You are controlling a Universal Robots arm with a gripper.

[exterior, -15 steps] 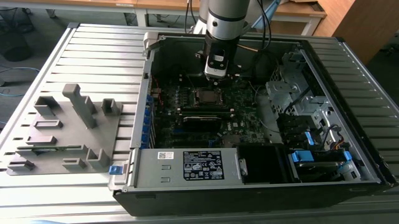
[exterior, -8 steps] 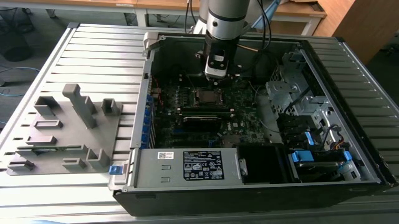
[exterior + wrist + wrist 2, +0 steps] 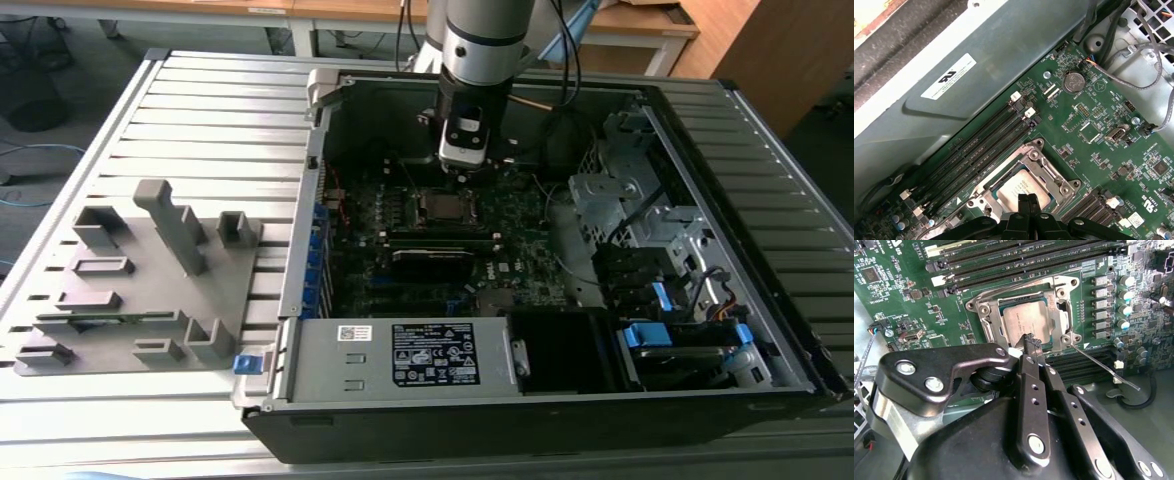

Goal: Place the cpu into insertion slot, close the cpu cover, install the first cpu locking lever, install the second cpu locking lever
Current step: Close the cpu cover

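Note:
The cpu (image 3: pixel 1021 321) (image 3: pixel 1022 188), a silver-grey square chip, lies in the insertion slot (image 3: pixel 445 207) on the green motherboard. The silvery cpu cover (image 3: pixel 1060 315) (image 3: pixel 1050 173) lies down around it as a frame. One thin locking lever (image 3: pixel 1104 366) sticks out free from the socket's corner, away from the board. A second lever (image 3: pixel 1004 290) runs along the socket's side by the memory slots. My gripper (image 3: pixel 1031 342) (image 3: pixel 1028 199) (image 3: pixel 461 172) hangs just above the chip's edge, its black fingers shut together with nothing between them.
Long black memory slots (image 3: pixel 1029 260) (image 3: pixel 979 150) run beside the socket. The case wall (image 3: pixel 979 95) rises close behind them. Cables (image 3: pixel 1149 75) and a drive cage (image 3: pixel 627 200) stand to the exterior view's right, the power supply (image 3: pixel 400 355) in front, a grey fixture plate (image 3: pixel 134 280) outside the case.

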